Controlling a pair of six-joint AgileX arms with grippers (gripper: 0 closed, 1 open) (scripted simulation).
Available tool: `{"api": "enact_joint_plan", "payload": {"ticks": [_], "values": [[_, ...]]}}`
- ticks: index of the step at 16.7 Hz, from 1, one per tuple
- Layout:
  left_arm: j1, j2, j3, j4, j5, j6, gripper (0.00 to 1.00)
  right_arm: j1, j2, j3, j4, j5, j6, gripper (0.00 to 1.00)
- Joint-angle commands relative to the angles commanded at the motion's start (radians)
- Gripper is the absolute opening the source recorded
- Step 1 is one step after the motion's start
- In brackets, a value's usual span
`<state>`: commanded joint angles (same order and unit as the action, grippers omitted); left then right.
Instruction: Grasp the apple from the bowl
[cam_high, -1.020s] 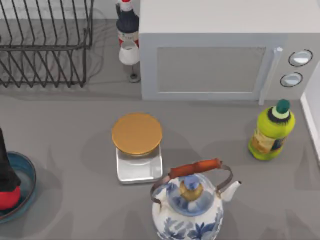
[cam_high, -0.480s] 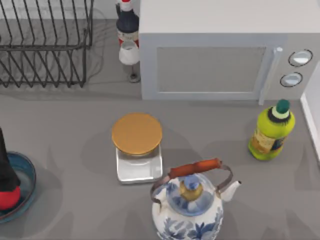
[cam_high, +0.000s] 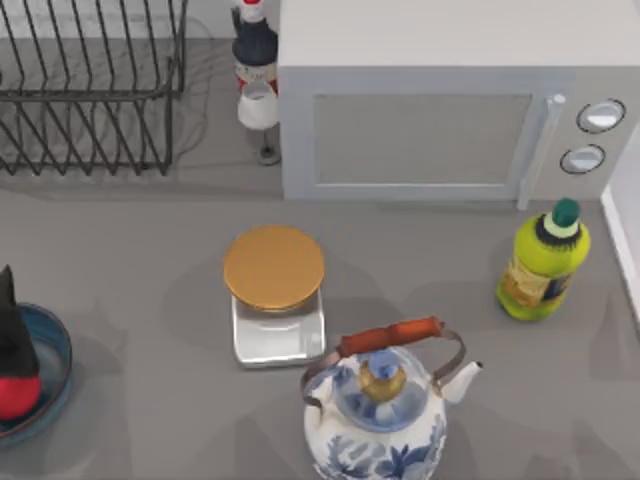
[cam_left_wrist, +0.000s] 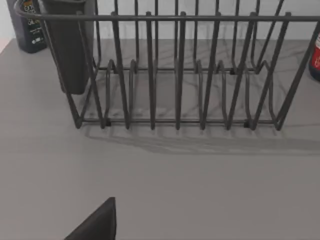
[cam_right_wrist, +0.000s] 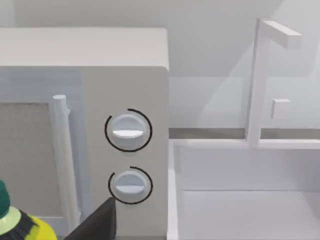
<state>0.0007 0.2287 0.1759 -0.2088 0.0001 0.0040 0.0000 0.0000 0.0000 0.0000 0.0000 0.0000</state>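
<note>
One red apple (cam_high: 15, 396) sits in the blue bowl (cam_high: 55, 362) at the desk's (cam_high: 150, 290) far left edge in the top view, with the left hand (cam_high: 12, 330) directly over it, its dark tip touching or overlapping the fruit. Whether that hand is open or closed cannot be told. Close together stand the gold-topped scale (cam_high: 274, 268) and kettle (cam_high: 380, 410).

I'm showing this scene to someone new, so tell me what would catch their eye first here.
Probably the blue-and-white kettle with its orange-red handle at the near middle of the table, just in front of the gold scale plate. Next the bright red apple in the blue bowl at the table's left edge, with the left gripper dark right over it. The big white microwave fills the back right.
</note>
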Motion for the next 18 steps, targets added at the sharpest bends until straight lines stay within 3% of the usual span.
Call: {"api": "enact_joint_plan", "payload": {"ticks": [11, 18], "values": [[0.002, 0.930, 0.574, -0.702, 0.000, 0.013, 1.00, 0.000, 0.000, 0.000, 0.000, 0.000, 0.000, 1.00], [0.003, 1.152, 0.720, -0.877, 0.000, 0.016, 1.00, 0.000, 0.000, 0.000, 0.000, 0.000, 0.000, 1.00]]}}
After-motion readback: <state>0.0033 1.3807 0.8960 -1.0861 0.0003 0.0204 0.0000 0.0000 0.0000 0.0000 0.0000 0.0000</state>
